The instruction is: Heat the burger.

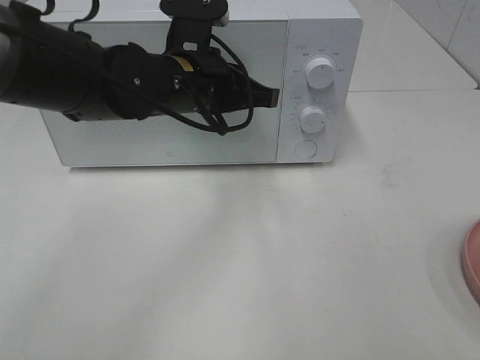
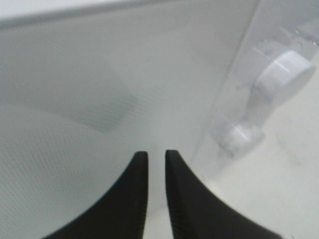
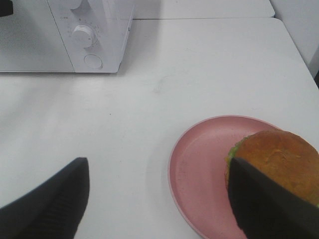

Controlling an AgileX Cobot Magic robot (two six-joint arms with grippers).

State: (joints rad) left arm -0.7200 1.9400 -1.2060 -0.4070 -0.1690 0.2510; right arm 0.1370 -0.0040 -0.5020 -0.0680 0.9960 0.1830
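The burger [image 3: 279, 159] sits on the pink plate [image 3: 199, 164], partly behind one wide-open, empty right jaw.

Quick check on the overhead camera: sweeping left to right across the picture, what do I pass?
Left arm's black body, then the left gripper in front of the closed microwave door, then the microwave's two white knobs above its round button, then bare white table, then the pink plate at the right edge.

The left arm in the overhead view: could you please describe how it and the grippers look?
The left arm is a thick matte black tube with a brass-coloured ring near the wrist and loose black cables looping around it. The left gripper has two smooth, black, tapering fingers. The right gripper has broader dark fingers with finely ribbed surfaces.
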